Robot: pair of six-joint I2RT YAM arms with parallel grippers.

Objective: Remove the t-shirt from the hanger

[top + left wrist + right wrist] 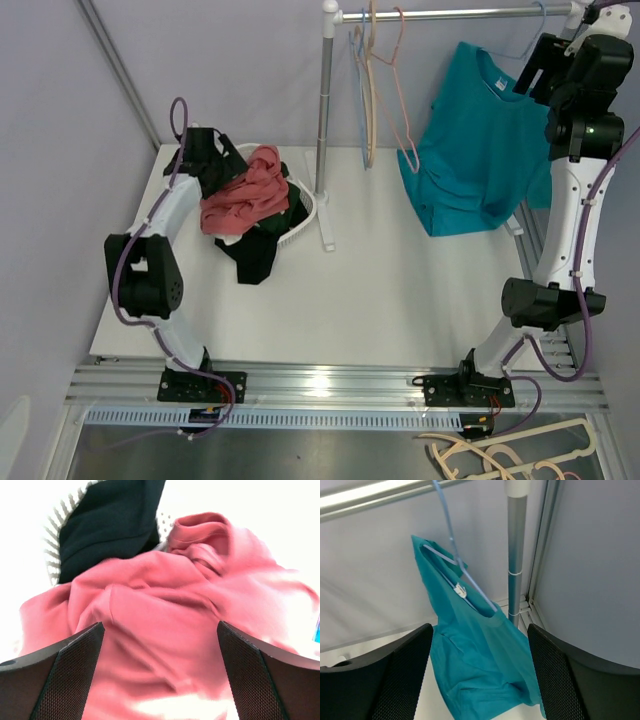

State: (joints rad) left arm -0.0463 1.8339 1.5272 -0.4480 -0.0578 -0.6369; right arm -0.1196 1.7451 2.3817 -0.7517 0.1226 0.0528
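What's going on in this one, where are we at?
The teal t-shirt hangs on its blue hanger, hooked over the rail; it has not been taken off yet. The right pincer is raised beside it, open, facing shirt and hanger and holding nothing. The left pincer is open just above a pink garment heaped in the white basket.

Teal t-shirt (478,150) under the rail (450,14)
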